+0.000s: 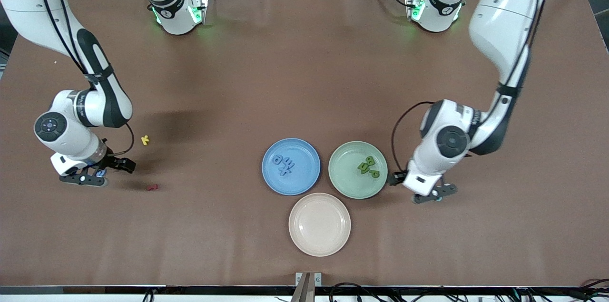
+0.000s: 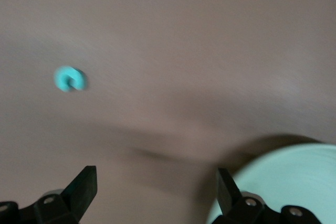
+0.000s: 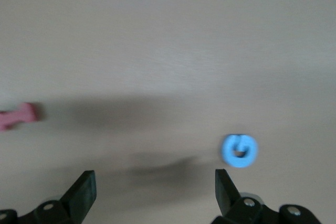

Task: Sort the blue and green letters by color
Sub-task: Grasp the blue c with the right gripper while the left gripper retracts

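Several blue letters lie in the blue plate. Three green letters lie in the green plate. My right gripper is open and empty, low over the table at the right arm's end. A small round blue letter lies on the table beside one finger, and shows as a blue speck under the hand. My left gripper is open and empty, low beside the green plate. A small teal ring-shaped letter lies on the table ahead of it.
An empty pink plate sits nearer to the front camera than the two other plates. A small yellow letter and a dark red letter lie near the right gripper. The red one also shows in the right wrist view.
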`<state>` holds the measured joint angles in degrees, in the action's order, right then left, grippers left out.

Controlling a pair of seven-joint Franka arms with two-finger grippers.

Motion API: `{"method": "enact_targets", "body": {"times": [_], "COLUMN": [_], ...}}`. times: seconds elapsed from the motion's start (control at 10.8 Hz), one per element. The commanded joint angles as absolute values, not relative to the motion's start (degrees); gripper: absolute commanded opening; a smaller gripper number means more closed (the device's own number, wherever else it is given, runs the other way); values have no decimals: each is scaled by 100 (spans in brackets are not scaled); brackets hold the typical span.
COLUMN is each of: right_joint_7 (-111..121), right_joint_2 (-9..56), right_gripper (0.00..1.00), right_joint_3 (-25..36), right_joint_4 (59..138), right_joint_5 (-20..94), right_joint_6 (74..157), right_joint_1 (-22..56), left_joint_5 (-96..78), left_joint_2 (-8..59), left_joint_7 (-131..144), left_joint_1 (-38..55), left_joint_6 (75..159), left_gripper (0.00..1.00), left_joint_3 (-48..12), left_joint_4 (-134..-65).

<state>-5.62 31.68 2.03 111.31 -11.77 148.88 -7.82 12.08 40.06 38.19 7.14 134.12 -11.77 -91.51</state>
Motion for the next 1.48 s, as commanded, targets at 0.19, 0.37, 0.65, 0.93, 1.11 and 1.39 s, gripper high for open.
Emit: {"method": "enact_targets", "body": {"times": [0.19, 0.37, 0.65, 0.93, 1.11, 1.39], "right_joint_7": [510, 519, 519, 894, 1125, 1474], "right_joint_2": [3155, 3269, 3506, 3735, 3718, 3744], "right_gripper": [100, 100, 100, 100, 100, 100], "right_joint_3": [97, 79, 53, 1, -9, -44], "right_joint_4": [11101, 10978, 10767, 10294, 10231, 10091], "right_joint_5": [-1354, -1327, -1292, -794, -615, -459], "right_joint_6": [15126, 15021, 15012, 14190, 14001, 14001], "right_joint_1": [-1538, -1582, -1608, -1617, -1626, -1800], "left_joint_5": [1846, 1863, 1505, 829, 179, 62], "left_joint_2": [3911, 3842, 2694, 1498, 891, 756], "left_joint_7": [2744, 2567, 1568, 547, 466, 519], "left_joint_1": [-333, -587, -1097, -1266, -1239, -1108], "left_joint_6": [13307, 13307, 13228, 12204, 11342, 9508], "left_gripper": [100, 100, 100, 100, 100, 100], "left_joint_3": [-1503, -1494, -1503, -1302, -1275, -1301], "left_joint_4": [-9351, -9352, -10113, -10503, -10416, -9278]}}
